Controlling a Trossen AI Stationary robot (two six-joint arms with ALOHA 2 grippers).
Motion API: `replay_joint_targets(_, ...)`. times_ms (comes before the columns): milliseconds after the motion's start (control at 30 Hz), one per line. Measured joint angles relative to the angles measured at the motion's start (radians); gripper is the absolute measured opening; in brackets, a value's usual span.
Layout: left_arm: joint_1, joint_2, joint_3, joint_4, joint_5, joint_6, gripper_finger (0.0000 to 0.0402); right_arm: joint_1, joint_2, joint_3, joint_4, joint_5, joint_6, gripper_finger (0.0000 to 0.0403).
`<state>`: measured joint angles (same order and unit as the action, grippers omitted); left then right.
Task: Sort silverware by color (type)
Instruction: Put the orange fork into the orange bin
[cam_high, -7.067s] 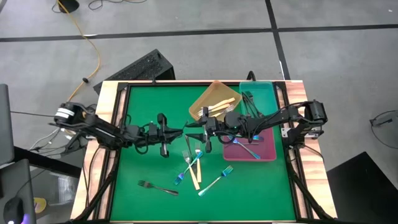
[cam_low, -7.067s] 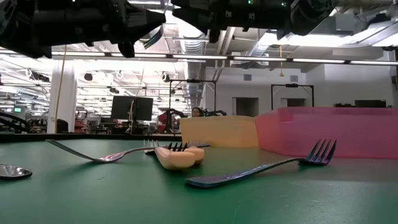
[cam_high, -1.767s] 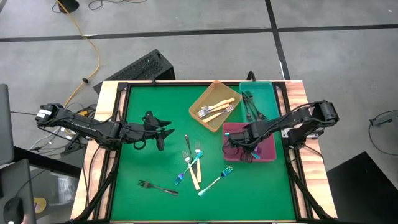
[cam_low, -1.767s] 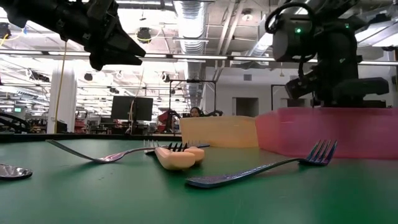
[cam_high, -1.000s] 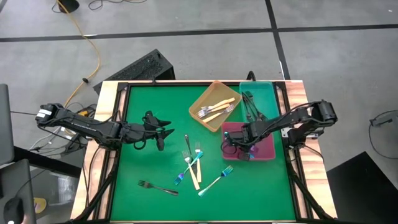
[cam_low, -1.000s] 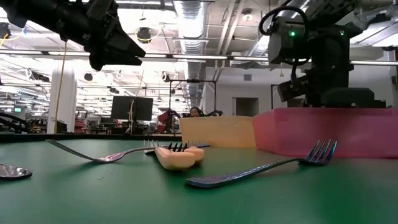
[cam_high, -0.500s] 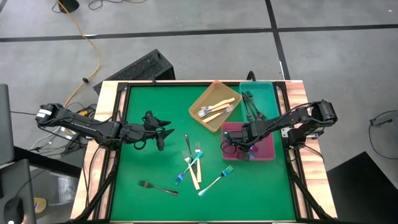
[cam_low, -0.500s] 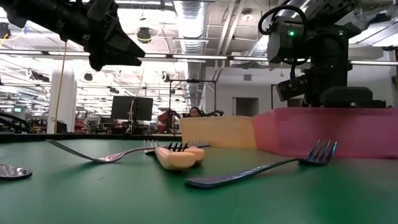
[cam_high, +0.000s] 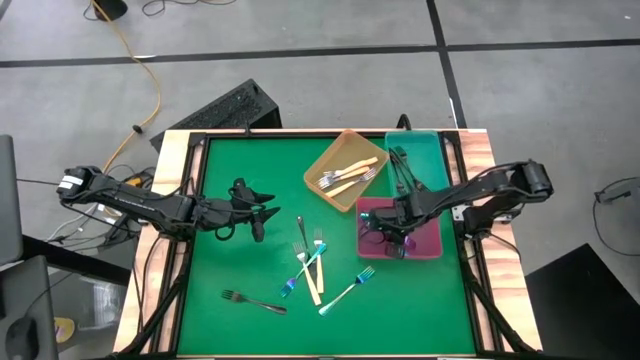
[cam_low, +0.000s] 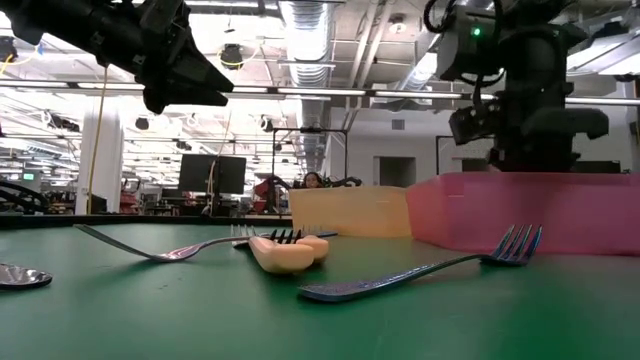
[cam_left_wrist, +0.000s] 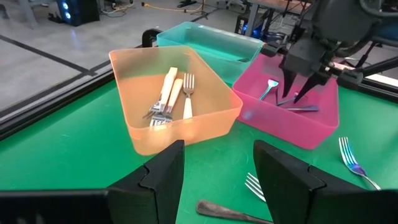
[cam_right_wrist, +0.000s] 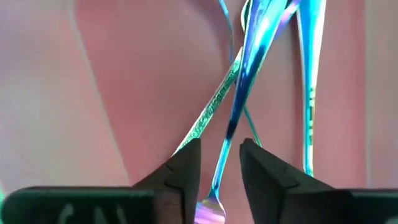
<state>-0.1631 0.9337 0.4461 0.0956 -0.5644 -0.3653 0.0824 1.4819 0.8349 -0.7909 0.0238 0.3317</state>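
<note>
My right gripper (cam_left_wrist: 297, 93) points down over the pink tray (cam_high: 432, 238), open, its fingertips (cam_right_wrist: 186, 158) just above the shiny blue forks (cam_right_wrist: 249, 93) that lie on the tray's floor. It touches none of them. My left gripper (cam_high: 268, 213) hangs open above the green mat, left of centre, holding nothing. On the mat lies a crossed cluster of silverware (cam_high: 308, 262), with a blue fork (cam_high: 348, 290) and a black fork (cam_high: 253, 300) nearer the front edge. Cream-handled forks (cam_left_wrist: 171, 93) lie in the orange tray (cam_high: 322, 162).
A teal tray (cam_high: 430, 150) with black forks stands at the far right, beside the orange one. A raised black frame (cam_high: 172, 200) rims the mat. The left half of the mat has free room.
My right gripper has come down over the pink tray. The blue forks stay lying in the tray.
</note>
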Motion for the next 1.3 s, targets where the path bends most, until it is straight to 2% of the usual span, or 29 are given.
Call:
replay_joint_targets(200, 0.0, 0.0, 0.0, 0.0, 0.001, 0.0, 0.0176, 0.0, -0.071, 0.0, -0.006, 0.0, 0.008, 0.0164)
replay_joint_targets(433, 0.0, 0.0, 0.0, 0.0, 0.015, 0.013, 0.0176, 0.001, -0.155, 0.0, 0.027, 0.0, 0.011, 0.0171)
replay_joint_targets(700, 0.0, 0.0, 0.0, 0.0, 0.144, 0.051, 0.0176, 0.001, -0.257, 0.0, 0.15, 0.0, -0.001, 0.0172)
replay_joint_targets(1000, -0.013, 0.0, 0.053, -0.001, 0.363, 0.097, 0.0176, 0.001, -0.335, 0.0, 0.208, 0.0, -0.003, 0.0171)
replay_joint_targets(1133, -0.045, 0.0, 0.098, 0.003, 0.407, 0.103, 0.0176, 0.001, -0.347, 0.0, 0.208, 0.0, -0.001, 0.0171)
replay_joint_targets(1300, -0.084, 0.0, 0.154, 0.001, 0.413, 0.111, 0.0176, 0.003, -0.35, 0.0, 0.218, 0.0, 0.0, 0.0171)
